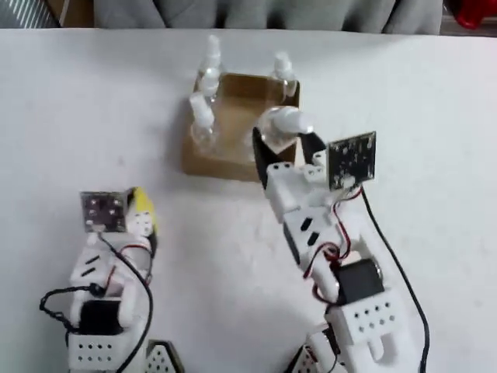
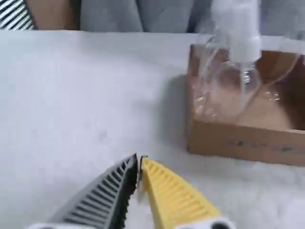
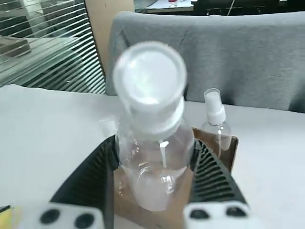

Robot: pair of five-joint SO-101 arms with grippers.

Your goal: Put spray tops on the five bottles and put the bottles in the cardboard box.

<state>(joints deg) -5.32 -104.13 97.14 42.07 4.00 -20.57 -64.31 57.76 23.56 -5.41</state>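
My right gripper (image 1: 286, 144) is shut on a clear bottle (image 1: 281, 127) with a white spray top, holding it over the front right corner of the cardboard box (image 1: 237, 105). In the right wrist view the bottle (image 3: 155, 162) sits between the black fingers (image 3: 209, 176), its cap (image 3: 150, 78) tilted toward the camera. Several capped bottles stand in the box, along its left side (image 1: 202, 116) and at its back right corner (image 1: 284, 71). My left gripper (image 1: 140, 203) rests shut and holding nothing on the table, left of and in front of the box; its black and yellow tips (image 2: 139, 163) meet.
The white table (image 1: 93, 109) spreads wide to the left of the box and between the arms. A grey seat back (image 3: 228, 52) runs behind the table's far edge. From the left wrist, the box's near wall (image 2: 243, 138) lies ahead with a bottle (image 2: 238, 67) inside.
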